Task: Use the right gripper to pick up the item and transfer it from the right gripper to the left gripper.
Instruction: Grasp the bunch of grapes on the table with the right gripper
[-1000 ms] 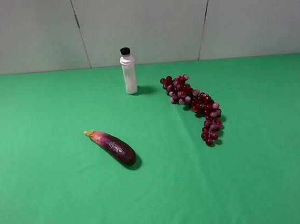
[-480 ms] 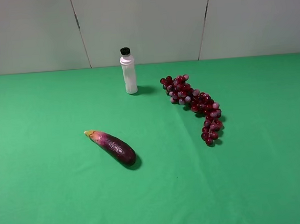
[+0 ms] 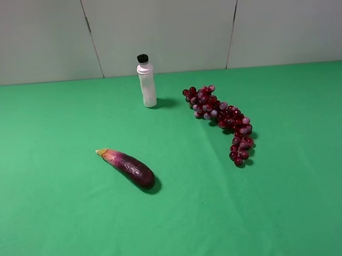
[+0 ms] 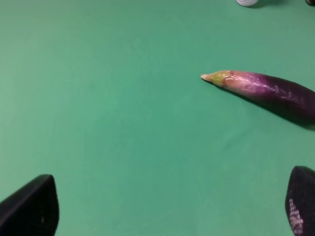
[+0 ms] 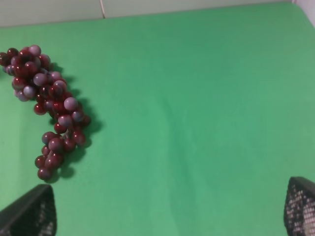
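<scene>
The bunch of dark red grapes (image 3: 222,120) lies on the green table, right of centre, running diagonally toward the front. It also shows in the right wrist view (image 5: 47,101), ahead of my right gripper (image 5: 170,211), which is open and empty with its black fingertips (image 5: 30,214) wide apart. My left gripper (image 4: 167,206) is open and empty too, its fingertips (image 4: 29,209) spread over bare cloth. Neither arm shows in the exterior high view.
A purple eggplant (image 3: 129,167) lies left of centre and shows in the left wrist view (image 4: 263,90). A white bottle with a black cap (image 3: 146,81) stands upright at the back, left of the grapes. A grey panelled wall (image 3: 163,28) closes the back edge.
</scene>
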{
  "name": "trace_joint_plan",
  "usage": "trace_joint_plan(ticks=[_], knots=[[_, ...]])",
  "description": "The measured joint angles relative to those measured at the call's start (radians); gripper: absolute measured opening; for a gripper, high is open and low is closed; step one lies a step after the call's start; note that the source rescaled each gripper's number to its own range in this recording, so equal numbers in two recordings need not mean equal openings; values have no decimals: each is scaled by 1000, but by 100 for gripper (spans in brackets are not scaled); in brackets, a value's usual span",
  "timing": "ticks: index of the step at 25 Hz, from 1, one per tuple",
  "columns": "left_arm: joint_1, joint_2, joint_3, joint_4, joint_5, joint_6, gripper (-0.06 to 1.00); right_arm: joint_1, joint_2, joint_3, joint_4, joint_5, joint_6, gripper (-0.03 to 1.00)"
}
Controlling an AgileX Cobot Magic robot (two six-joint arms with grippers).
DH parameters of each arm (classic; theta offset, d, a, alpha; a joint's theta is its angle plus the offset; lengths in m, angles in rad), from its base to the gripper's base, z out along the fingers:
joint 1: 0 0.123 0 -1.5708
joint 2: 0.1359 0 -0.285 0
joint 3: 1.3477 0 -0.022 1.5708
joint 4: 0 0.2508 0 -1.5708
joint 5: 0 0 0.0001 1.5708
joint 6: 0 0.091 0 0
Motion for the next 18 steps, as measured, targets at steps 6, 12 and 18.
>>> trace_joint_plan(ticks=[6,12,18], knots=[[0,0,0,0,0,0,86,0,0,0,0,0,-6,100],[0,0,0,0,0,0,86,0,164,-26,60,-22,-21,100],[0,0,0,0,0,0,86,0,521,-127,139,-67,-115,100]])
